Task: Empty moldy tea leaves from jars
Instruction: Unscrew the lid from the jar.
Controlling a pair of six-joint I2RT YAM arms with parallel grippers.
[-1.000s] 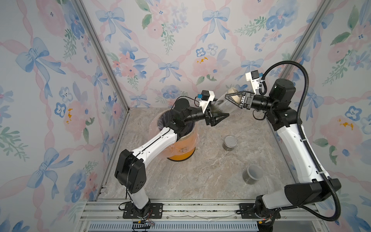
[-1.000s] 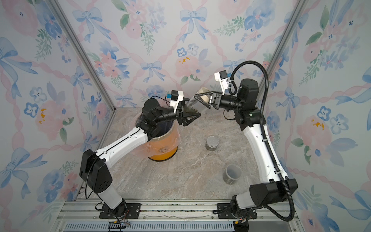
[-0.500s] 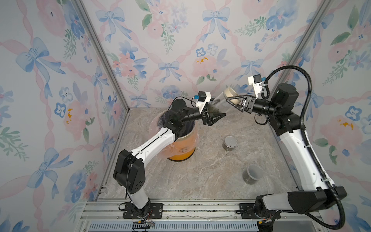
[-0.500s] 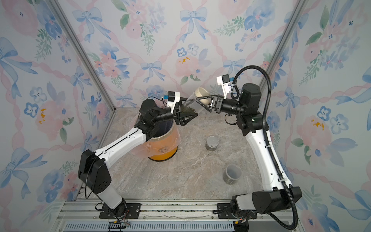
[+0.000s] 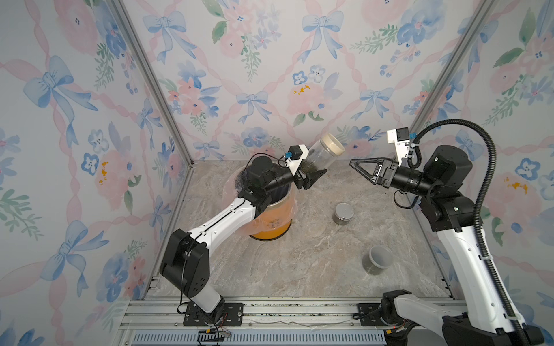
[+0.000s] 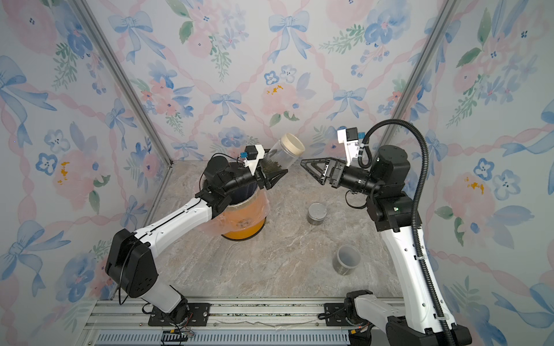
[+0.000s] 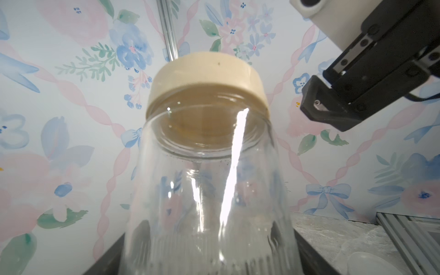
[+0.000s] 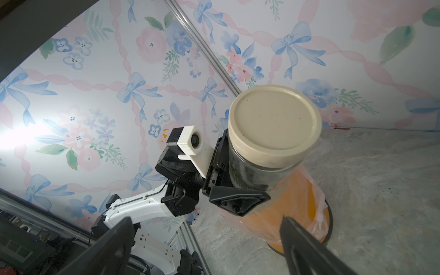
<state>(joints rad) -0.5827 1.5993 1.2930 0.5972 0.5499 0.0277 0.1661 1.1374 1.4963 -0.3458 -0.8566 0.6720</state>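
My left gripper (image 5: 313, 169) (image 6: 274, 171) is shut on the lower body of a clear jar (image 5: 323, 155) (image 6: 282, 156), held tilted in the air beside the bin's rim. The jar's beige lid (image 5: 332, 144) (image 8: 273, 121) (image 7: 204, 78) is on and points toward my right gripper. Dark tea leaves (image 5: 309, 166) (image 8: 242, 171) lie at the jar's lower end. My right gripper (image 5: 353, 164) (image 6: 304, 163) (image 8: 204, 238) hangs open a short way from the lid, with nothing between its fingers. Two more jars stand on the table, one silver-lidded (image 5: 343, 213), one open.
The orange bin (image 5: 272, 223) (image 6: 244, 221) with a clear liner stands under my left forearm. Floral walls close in the back and both sides. An aluminium rail (image 5: 269, 311) runs along the front edge.
My right gripper stood open at the jar's lid a second ago; it has drawn back to the right, leaving the lid on. The left gripper has shifted the jar slightly.
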